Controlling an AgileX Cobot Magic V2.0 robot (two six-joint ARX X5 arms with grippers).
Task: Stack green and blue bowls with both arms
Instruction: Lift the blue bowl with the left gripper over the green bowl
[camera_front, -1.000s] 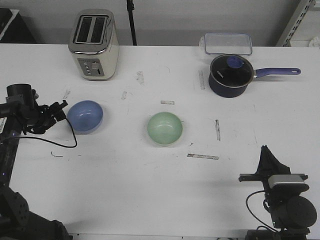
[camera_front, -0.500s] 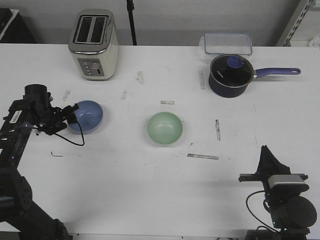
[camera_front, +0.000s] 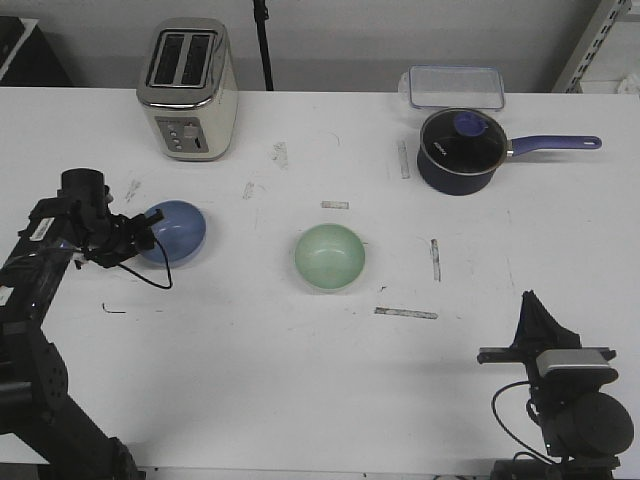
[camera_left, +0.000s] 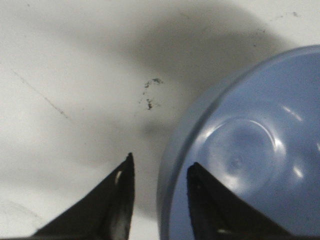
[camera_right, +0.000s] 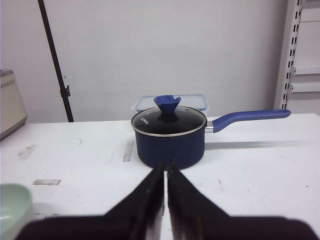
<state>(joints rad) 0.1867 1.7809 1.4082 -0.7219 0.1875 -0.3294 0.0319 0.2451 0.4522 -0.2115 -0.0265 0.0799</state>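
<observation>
Carefully, the left hand (camera_left: 159, 187) is straddling the blue bowl's (camera_front: 173, 231) near rim with fingers parted, gripping nothing, and should seat deeper before pinching, while the green bowl (camera_front: 330, 257) is sitting mid-table.

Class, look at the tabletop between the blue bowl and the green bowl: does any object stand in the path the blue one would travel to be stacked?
Nothing visible does. Only bare table with scuff marks lies between the blue bowl and the green bowl; the toaster and saucepan stand farther back.
</observation>
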